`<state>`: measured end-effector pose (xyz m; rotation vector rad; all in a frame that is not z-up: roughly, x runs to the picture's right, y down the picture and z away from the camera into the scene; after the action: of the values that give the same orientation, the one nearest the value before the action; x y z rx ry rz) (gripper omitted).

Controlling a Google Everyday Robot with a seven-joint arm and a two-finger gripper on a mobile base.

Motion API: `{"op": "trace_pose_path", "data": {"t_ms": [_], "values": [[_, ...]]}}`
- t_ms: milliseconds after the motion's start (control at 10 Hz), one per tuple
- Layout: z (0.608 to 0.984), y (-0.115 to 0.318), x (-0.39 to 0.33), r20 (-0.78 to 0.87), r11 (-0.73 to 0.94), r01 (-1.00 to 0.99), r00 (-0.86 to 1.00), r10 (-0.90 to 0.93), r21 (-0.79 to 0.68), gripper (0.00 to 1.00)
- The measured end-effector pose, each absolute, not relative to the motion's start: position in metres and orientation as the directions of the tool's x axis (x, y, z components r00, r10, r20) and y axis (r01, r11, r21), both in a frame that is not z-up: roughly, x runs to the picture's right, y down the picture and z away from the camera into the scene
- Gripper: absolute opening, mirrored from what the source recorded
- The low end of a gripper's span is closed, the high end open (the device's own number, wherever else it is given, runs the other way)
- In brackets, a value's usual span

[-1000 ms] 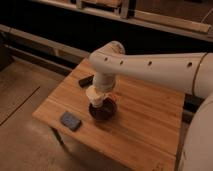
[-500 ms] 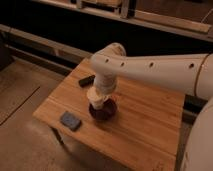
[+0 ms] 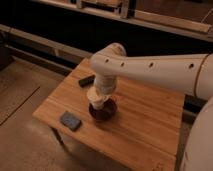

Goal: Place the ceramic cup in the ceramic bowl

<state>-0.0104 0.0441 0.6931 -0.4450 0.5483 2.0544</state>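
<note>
Now the gripper, clamped on the ceramic cup, hangs right over the ceramic bowl, prob. to drop it inside w/o hitting the rim; blue-grey block lies apart from bowl.

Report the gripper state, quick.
The gripper is closed on the ceramic cup, just over the ceramic bowl.

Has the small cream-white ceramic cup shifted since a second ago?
No. The small cream-white ceramic cup, held by the gripper, hangs over the round dark maroon bowl just as before, equally far from the flat blue-grey block.
</note>
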Motion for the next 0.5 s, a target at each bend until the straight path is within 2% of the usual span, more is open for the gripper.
{"op": "trace_pose_path", "data": {"t_ms": [200, 500], "values": [[0.699, 0.043, -0.001, -0.501, -0.412, -0.883, -0.467, 0.729, 0.225, 0.00], [0.721, 0.027, -0.033, -0.509, -0.243, -0.948, -0.316, 0.801, 0.207, 0.00]]}}
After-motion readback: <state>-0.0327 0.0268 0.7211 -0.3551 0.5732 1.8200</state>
